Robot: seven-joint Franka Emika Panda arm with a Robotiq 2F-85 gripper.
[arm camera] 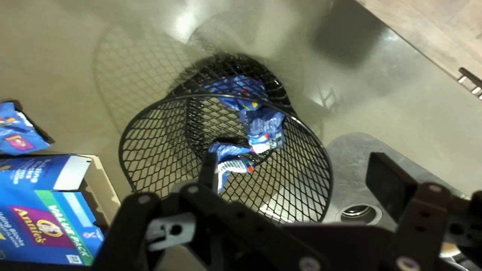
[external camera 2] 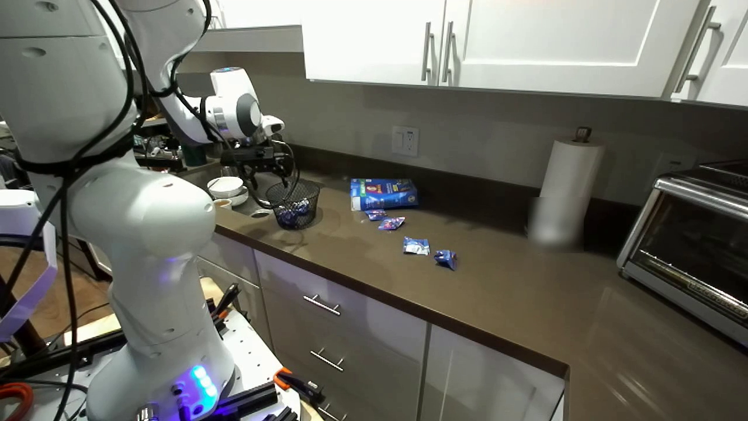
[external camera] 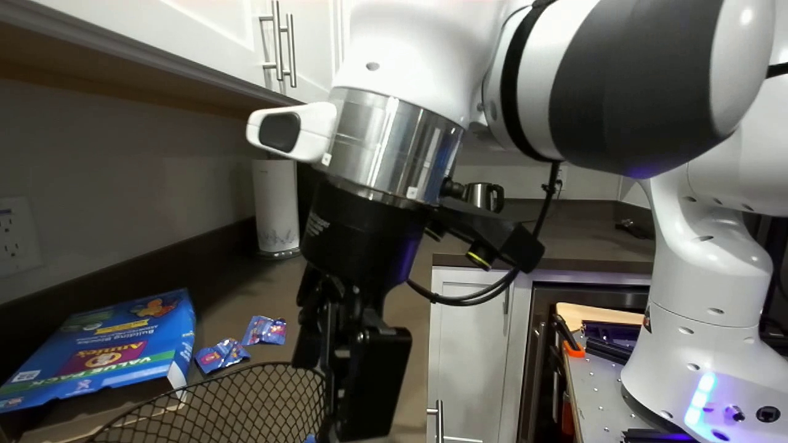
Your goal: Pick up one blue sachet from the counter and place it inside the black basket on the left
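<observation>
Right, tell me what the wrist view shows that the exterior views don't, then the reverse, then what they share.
Only the wrist view looks down through the open mouth of the basket onto the sachets inside. Only the exterior views show the paper towels and outlet; a kettle shows in an exterior view. Shared: box, gripper, counter and the loose sachets on it.

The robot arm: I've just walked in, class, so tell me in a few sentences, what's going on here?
A robot arm seems to be at work putting blue sachets into a black basket. Its gripper hangs open over the basket, holding nothing. Several sachets are already inside, and four more sachets lie on the counter, two of them close to a blue box.
</observation>
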